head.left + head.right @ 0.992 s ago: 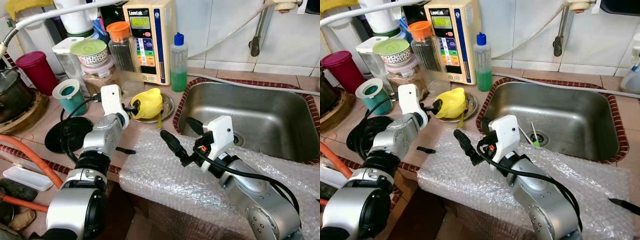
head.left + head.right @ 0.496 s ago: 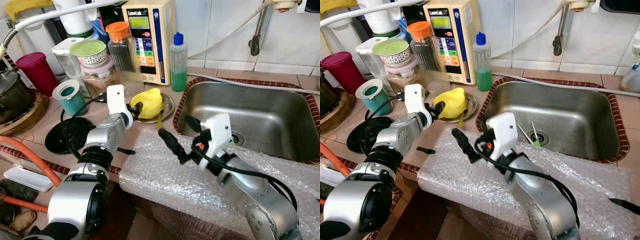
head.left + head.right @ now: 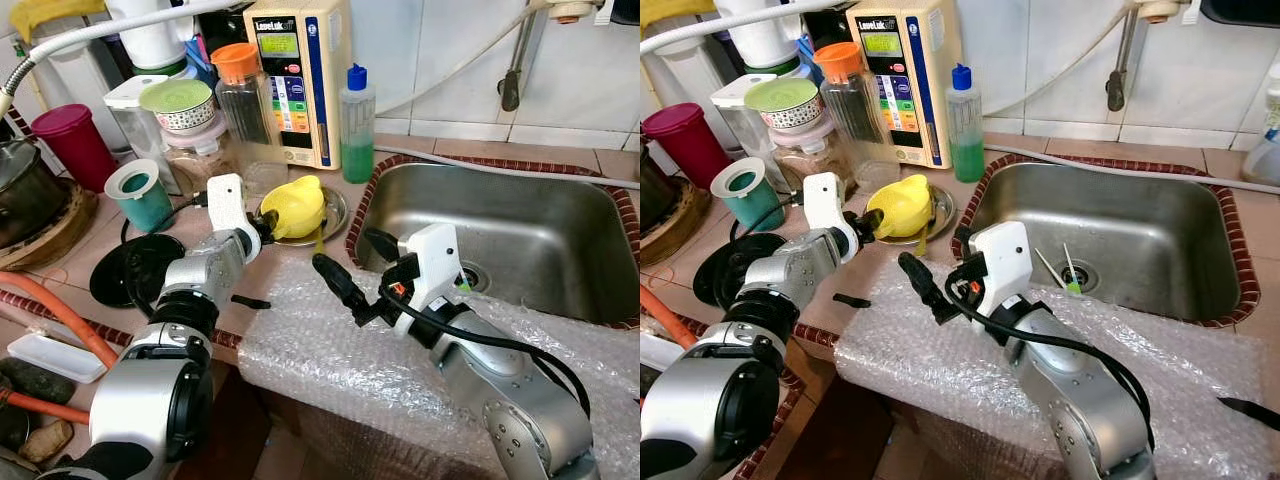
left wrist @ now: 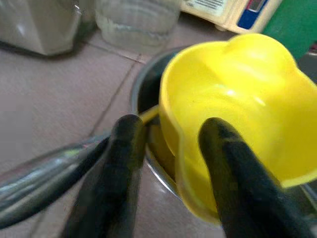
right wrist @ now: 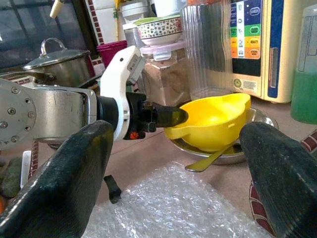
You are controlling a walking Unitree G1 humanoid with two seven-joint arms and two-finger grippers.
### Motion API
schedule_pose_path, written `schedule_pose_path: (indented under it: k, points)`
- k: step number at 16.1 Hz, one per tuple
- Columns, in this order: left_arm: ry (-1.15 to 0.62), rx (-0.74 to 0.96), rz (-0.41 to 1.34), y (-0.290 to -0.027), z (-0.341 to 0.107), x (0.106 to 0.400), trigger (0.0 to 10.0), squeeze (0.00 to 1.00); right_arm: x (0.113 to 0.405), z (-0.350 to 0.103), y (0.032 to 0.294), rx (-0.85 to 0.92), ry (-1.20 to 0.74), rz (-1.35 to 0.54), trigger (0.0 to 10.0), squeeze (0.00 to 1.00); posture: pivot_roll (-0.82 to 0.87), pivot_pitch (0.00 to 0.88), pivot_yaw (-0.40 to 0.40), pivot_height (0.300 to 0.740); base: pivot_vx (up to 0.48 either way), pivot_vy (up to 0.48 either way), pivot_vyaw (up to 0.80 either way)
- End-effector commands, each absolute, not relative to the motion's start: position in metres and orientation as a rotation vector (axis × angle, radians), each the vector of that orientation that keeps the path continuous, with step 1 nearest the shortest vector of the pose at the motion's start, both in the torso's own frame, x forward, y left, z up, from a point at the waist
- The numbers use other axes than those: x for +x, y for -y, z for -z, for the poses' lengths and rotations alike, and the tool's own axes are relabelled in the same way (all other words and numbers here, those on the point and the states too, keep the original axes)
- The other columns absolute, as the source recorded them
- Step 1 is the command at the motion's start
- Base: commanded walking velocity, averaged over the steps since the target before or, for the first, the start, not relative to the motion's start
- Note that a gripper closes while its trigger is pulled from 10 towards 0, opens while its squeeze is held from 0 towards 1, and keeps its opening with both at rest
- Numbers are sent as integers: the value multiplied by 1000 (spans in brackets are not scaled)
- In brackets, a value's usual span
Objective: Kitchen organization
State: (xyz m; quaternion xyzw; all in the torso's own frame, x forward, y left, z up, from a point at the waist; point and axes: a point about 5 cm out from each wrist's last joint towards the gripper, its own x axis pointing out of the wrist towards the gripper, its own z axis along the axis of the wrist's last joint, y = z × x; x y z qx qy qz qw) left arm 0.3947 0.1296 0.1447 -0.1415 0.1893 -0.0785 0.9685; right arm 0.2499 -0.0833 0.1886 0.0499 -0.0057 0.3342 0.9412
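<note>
A yellow plastic bowl (image 3: 297, 206) rests in a shallow steel dish (image 3: 337, 212) on the counter left of the sink, its mouth facing up. My left gripper (image 3: 267, 223) reaches it from the left and is open around its near rim, one finger (image 4: 225, 163) inside the yellow bowl (image 4: 237, 104) and the other finger (image 4: 121, 158) outside. A yellow spoon handle (image 3: 318, 241) sticks out of the dish. My right gripper (image 3: 357, 262) hovers open over the bubble wrap (image 3: 330, 350), holding nothing and pointing toward the bowl (image 5: 213, 121).
Behind the dish stand a clear jar with an orange lid (image 3: 243, 105), a beige water unit (image 3: 298, 75), a green soap bottle (image 3: 357, 130) and stacked containers (image 3: 185, 120). A teal cup (image 3: 140, 195) and a black lid (image 3: 135, 265) lie left. The steel sink (image 3: 520, 240) is right.
The yellow bowl has turned from tilted on its side to mouth-up in the dish, between the left gripper's open fingers. My right gripper has edged slightly left over the bubble wrap.
</note>
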Motion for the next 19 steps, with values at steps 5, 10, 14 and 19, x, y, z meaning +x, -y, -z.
schedule_pose_path:
  k: [5,10,14,19]
  points:
    - [-394,-300,169,-131,-148,396,0,0,250,-191,79,109,7,-725,10000,0,16,0,157,740,0,0,0]
    - [-380,-293,119,-143,-149,397,0,0,250,-187,82,107,-22,-735,10000,0,23,0,154,740,0,0,0]
    - [-321,-303,118,-148,-157,399,0,0,258,-188,87,121,-15,-710,10000,0,27,0,150,740,0,0,0]
    - [-192,-333,138,-147,-166,397,0,0,268,-190,95,170,-1,-631,10000,0,40,0,145,740,0,0,0]
